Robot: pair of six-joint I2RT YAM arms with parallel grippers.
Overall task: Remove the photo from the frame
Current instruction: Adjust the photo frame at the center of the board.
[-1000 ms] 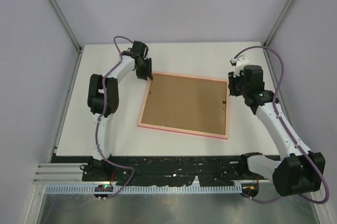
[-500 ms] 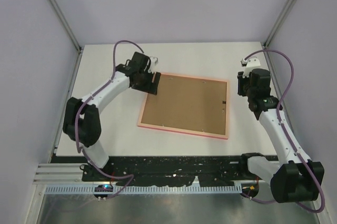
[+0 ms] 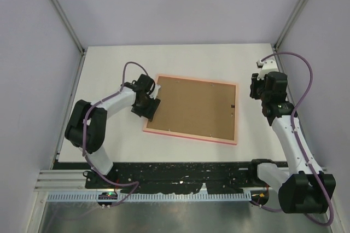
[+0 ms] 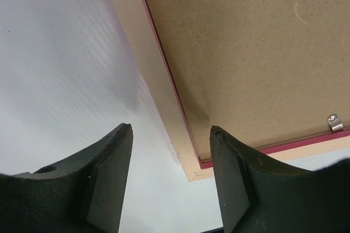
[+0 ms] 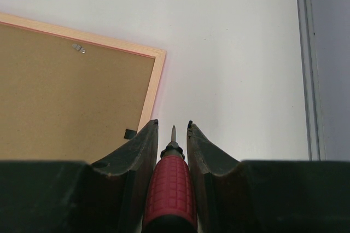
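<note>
Frame (image 4: 156,80) face-down on tabletop (image 3: 109,69). Left claw (image 4: 170,129) apart, astride its rim. Right claw (image 5: 172,122) clamped on red-handled tool (image 5: 170,189).

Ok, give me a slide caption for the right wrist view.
Right hand gripping a red-handled screwdriver over the table, near a corner of the frame lying back side up.

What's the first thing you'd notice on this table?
A big pink frame lies face down in the middle of the white table, with its brown backing board showing. The left gripper is at the frame's left edge with its jaws open. Off to the frame's right, the right gripper has its jaws shut on a red-handled screwdriver.
</note>
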